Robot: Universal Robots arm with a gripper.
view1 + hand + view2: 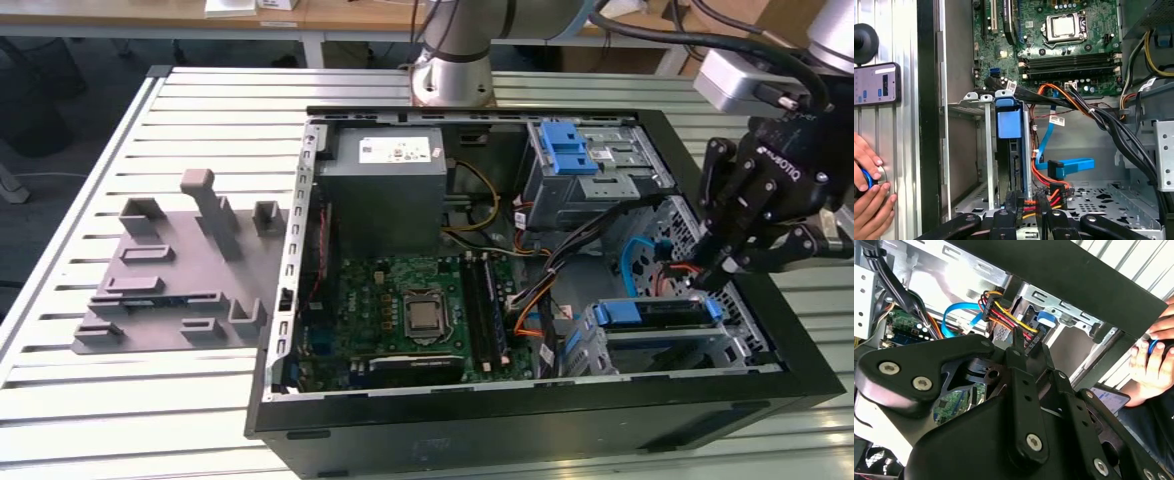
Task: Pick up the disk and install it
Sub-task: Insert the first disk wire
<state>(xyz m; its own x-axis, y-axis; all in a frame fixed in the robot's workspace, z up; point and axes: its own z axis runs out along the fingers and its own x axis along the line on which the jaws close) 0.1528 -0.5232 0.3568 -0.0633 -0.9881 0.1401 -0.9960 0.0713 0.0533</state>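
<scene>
Gripper (pixel 725 283) was matt black metal, the disk (pixel 654 314) bracket shiny blue plastic, table (pixel 200 120) ribbed pale metal.

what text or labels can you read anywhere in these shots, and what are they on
Nothing here can be quoted.
White sticker on the power supply: too small to read.
Phone screen: blurred.
White tag among the cables: too small to read.
Lettering on the hand: a brand mark, left unquoted.

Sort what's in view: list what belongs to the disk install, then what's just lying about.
Job:
- disk, seated in the drive cage
- gripper, above the disk
- computer case

Lying about:
- grey fixture on the table
- phone
- person's hand
</scene>
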